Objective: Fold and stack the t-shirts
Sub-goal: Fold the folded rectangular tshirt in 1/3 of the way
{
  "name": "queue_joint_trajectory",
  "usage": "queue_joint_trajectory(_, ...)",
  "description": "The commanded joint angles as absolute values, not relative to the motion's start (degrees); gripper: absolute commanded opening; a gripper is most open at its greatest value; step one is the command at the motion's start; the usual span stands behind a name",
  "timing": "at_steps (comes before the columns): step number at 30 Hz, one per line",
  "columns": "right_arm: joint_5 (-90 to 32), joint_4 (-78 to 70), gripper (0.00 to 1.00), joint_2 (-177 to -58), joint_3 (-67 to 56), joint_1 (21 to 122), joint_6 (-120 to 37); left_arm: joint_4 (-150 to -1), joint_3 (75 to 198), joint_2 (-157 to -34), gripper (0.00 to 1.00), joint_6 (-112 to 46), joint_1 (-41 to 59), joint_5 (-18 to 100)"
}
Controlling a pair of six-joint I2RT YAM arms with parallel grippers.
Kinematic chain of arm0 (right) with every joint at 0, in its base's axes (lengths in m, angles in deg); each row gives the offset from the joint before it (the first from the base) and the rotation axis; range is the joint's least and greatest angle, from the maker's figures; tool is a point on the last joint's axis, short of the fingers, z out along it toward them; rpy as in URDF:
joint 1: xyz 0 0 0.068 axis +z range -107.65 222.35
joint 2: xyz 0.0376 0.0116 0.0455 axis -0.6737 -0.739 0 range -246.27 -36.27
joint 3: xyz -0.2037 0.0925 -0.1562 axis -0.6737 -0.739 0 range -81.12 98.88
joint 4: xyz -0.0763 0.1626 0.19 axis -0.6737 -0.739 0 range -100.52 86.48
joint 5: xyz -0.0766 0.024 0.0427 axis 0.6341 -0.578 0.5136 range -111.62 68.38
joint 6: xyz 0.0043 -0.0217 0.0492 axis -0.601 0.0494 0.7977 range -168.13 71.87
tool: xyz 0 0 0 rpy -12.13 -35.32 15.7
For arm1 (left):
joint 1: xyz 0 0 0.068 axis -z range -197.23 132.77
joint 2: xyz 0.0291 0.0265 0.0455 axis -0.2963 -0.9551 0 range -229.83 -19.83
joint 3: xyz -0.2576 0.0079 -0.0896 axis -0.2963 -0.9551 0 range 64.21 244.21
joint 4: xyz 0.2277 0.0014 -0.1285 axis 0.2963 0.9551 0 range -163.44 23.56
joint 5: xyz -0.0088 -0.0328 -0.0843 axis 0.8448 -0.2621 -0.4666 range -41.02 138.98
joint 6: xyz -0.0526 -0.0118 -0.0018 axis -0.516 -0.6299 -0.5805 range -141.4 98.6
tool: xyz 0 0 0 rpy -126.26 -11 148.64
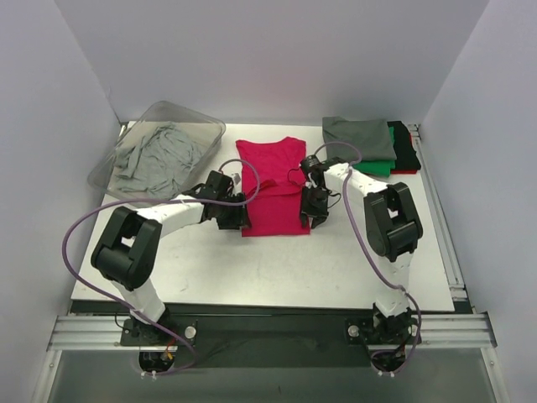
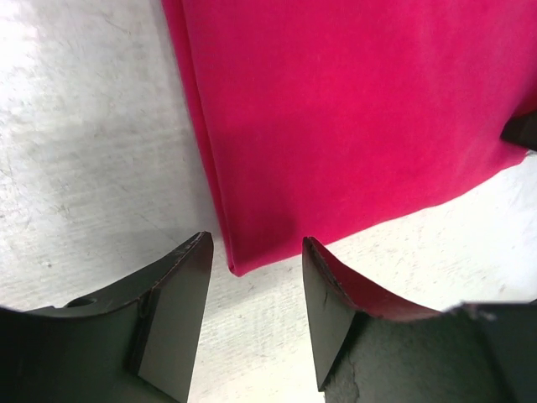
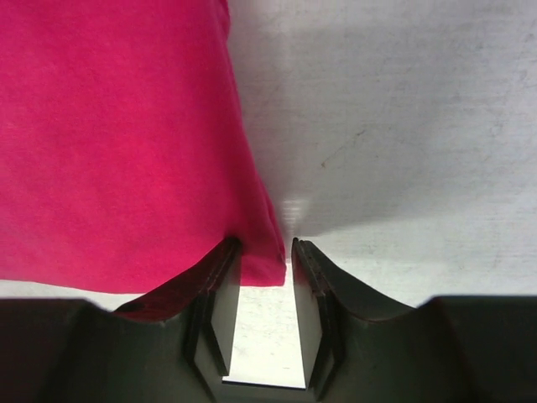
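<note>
I find free passage over the near table point(image 1: 277, 269) strip; the clear bin point(image 1: 211, 134) blocks far left, the folded t-shirt stack point(image 1: 361, 138) far right.

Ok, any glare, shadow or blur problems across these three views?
Top external: even light, sharp, only soft shadows. Left wrist: magenta t-shirt in focus, left tool dark with little detail. Right wrist: broad shadow on the table beside the shirt, one small bright glare spot.

Magenta t-shirt point(image 2: 352, 109) cut off at wrist views' edges, stacked t-shirts point(image 1: 404, 151) — mostly hidden under the grey t-shirt point(image 1: 358, 136)
</note>
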State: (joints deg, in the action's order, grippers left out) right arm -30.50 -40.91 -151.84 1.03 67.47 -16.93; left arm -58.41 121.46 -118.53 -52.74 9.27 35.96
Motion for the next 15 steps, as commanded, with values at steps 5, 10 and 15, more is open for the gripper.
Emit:
queue_joint_trajectory(5,-31.9,-40.3,0.27,-150.1,-0.3,67.2,-16.2,-54.4,121.5,-119.1,0.54,-50.8,11.3,42.0)
queue_joint_trajectory(10,-33.1,-38.9,0.19,-150.2,-3.5,67.3,-15.3,-54.2,120.3,-119.6,0.50,-50.0,12.0,43.5)
queue_joint_trajectory(15,-33.7,-38.5,0.09,-149.2,-6.0,67.8,-15.0,-55.5,118.8,-121.0,0.29,-50.2,12.6,42.1)
